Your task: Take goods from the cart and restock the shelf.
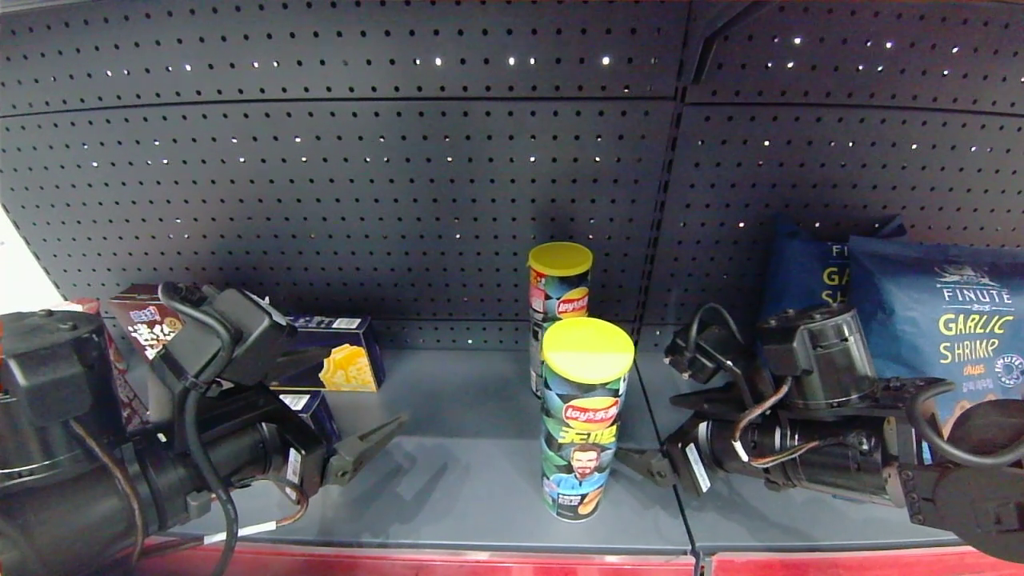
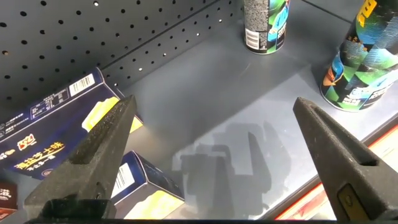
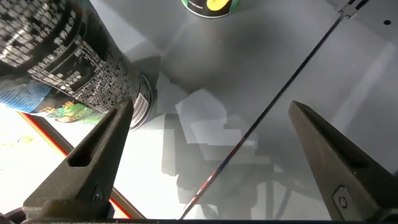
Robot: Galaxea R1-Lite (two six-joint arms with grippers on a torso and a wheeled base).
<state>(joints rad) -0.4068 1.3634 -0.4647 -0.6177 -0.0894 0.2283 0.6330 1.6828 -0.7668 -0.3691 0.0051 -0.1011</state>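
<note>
Two tall chip cans with yellow lids stand on the grey shelf (image 1: 464,480), one behind the other. The front can (image 1: 585,420) is near the shelf's front edge and the rear can (image 1: 559,300) is closer to the back wall. My right gripper (image 1: 662,432) hovers open just to the right of the front can, holding nothing. In the right wrist view the front can (image 3: 68,59) lies beside one finger (image 3: 102,158), outside the open right gripper (image 3: 211,134). My left gripper (image 1: 374,448) is open and empty over bare shelf, left of the cans. In the left wrist view the left gripper (image 2: 214,127) stands open, with both cans (image 2: 360,62) beyond it.
Dark blue snack boxes (image 1: 336,356) lie at the left of the shelf, close to my left arm. Blue shrimp chip bags (image 1: 952,320) stand at the right behind my right arm. A perforated back panel (image 1: 400,200) closes the rear. A red strip (image 1: 480,562) marks the front edge.
</note>
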